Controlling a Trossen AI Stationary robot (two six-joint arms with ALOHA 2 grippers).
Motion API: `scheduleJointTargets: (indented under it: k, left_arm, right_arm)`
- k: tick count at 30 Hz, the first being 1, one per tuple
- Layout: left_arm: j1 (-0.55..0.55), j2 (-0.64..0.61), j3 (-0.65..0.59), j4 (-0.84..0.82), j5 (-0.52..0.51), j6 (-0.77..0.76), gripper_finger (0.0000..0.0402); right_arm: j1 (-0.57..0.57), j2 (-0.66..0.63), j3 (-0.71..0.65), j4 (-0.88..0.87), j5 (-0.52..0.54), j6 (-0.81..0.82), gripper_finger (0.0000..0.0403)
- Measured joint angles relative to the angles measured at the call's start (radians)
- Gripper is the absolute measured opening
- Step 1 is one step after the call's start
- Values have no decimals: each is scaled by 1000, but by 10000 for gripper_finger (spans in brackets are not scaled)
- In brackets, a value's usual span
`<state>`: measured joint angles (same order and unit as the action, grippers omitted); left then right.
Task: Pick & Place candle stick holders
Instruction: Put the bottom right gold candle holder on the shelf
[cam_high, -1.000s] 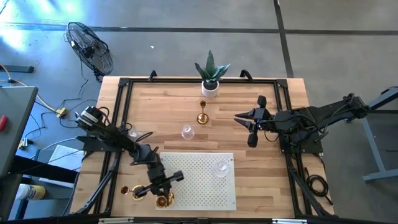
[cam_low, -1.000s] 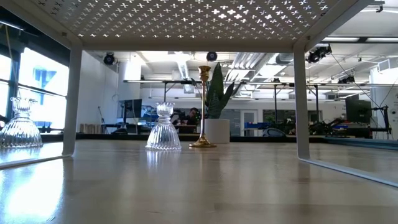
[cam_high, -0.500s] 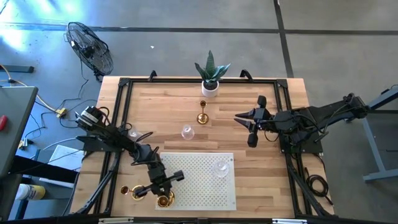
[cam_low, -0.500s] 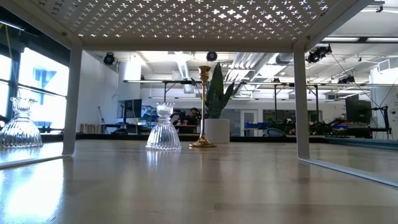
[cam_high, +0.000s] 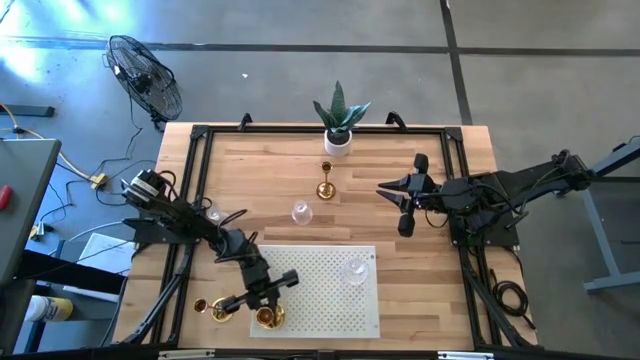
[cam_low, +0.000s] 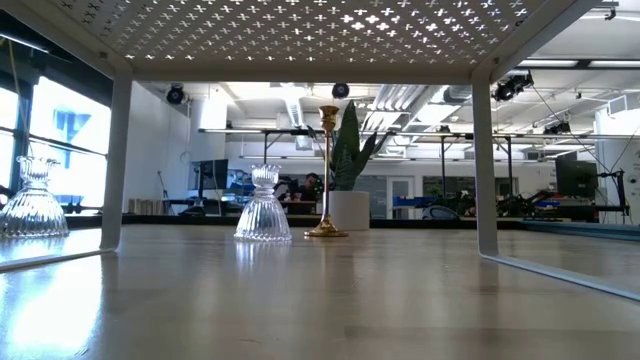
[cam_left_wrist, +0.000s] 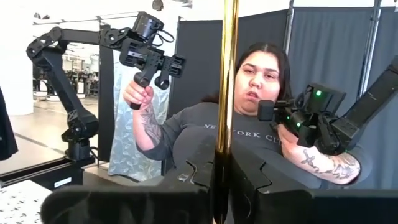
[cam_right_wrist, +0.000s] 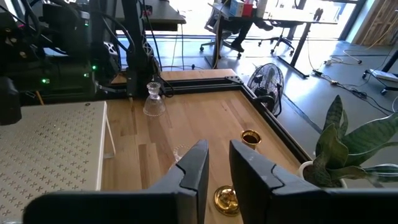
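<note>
My left gripper (cam_high: 263, 308) is shut on a gold candle stick holder (cam_high: 266, 318) over the near left corner of the white perforated mat (cam_high: 320, 295). A second gold holder (cam_high: 204, 308) stands left of the mat, and a third (cam_high: 325, 186) stands on its round base near the plant pot (cam_high: 338, 143). One glass holder (cam_high: 355, 268) stands on the mat. Two more (cam_high: 300, 211) (cam_high: 212, 213) stand on the wood. My right gripper (cam_high: 402, 205) waits at the right, open by a narrow gap (cam_right_wrist: 219, 165) and empty. My left gripper pinches the gold holder's thin stem (cam_left_wrist: 226, 112) between its two fingers. The fingers (cam_left_wrist: 193, 177) lie level and across the stem, coming from the table's far left. The stem stands upright. Whether the base (cam_high: 266, 320) rests on the mat, I cannot tell.
The mat is a raised shelf on legs (cam_low: 485, 160). A black frame (cam_high: 195, 200) runs along the table's edges. A fan (cam_high: 145, 80) stands on the floor beyond the far left corner. A person (cam_left_wrist: 249, 124) sits beyond the table holding control handles.
My left gripper has hardly moved with the gold holder, which still stands over the mat's near left corner.
</note>
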<state>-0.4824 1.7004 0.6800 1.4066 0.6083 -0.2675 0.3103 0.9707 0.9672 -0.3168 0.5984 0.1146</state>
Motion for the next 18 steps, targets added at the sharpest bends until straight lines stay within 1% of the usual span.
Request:
scheduleJointTargets:
  k: [4,7,9,14,18]
  left_arm:
    - [0,0,0,-3,3,0,9]
    - [0,0,0,-3,3,0,5]
    - [0,0,0,-5,3,0,9]
    - [0,0,0,-12,3,0,31]
    - [0,0,0,-12,3,0,35]
  right_arm:
    - [0,0,0,0,0,0,58]
    - [0,0,0,0,0,0,57]
    - [0,0,0,0,0,0,57]
    - [0,0,0,0,0,0,58]
    - [0,0,0,0,0,0,58]
